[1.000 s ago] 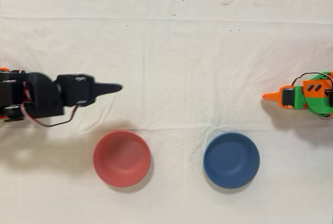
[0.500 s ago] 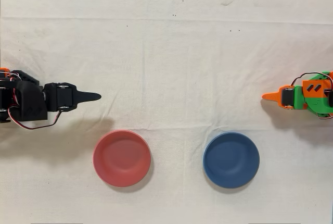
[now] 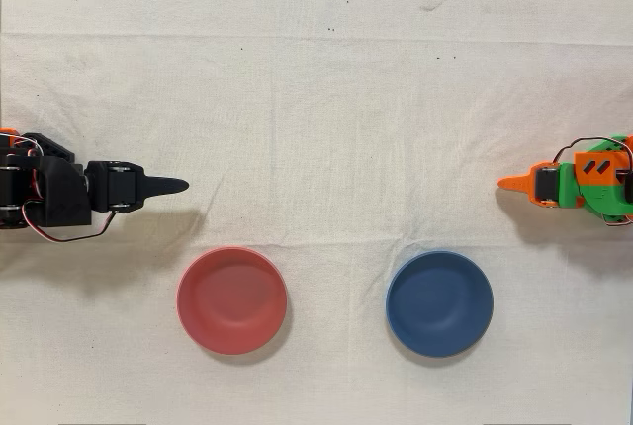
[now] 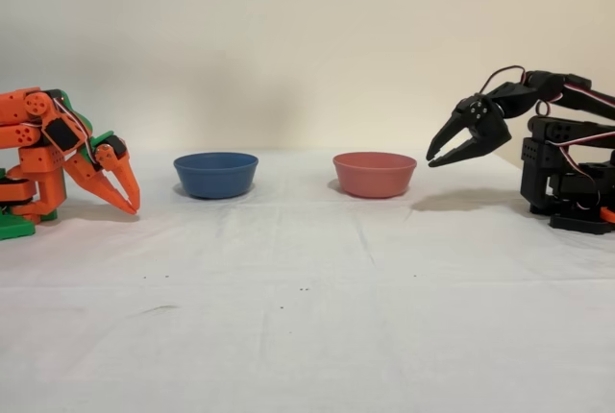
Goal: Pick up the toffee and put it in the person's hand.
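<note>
Overhead view: we count two shallow round bowls on the white cloth-covered table, one red plastic bowl and one blue plastic bowl, set well apart, plus two arms, the black one at the left edge and the idle orange-and-green arm at the right edge. In the fixed view, we see the black two-finger gripper raised above the cloth just beside the red bowl, its jaws parted narrowly and gripping nothing. We cannot locate the toffee in either view, and nothing stands between the gripper and the bowls.
</note>
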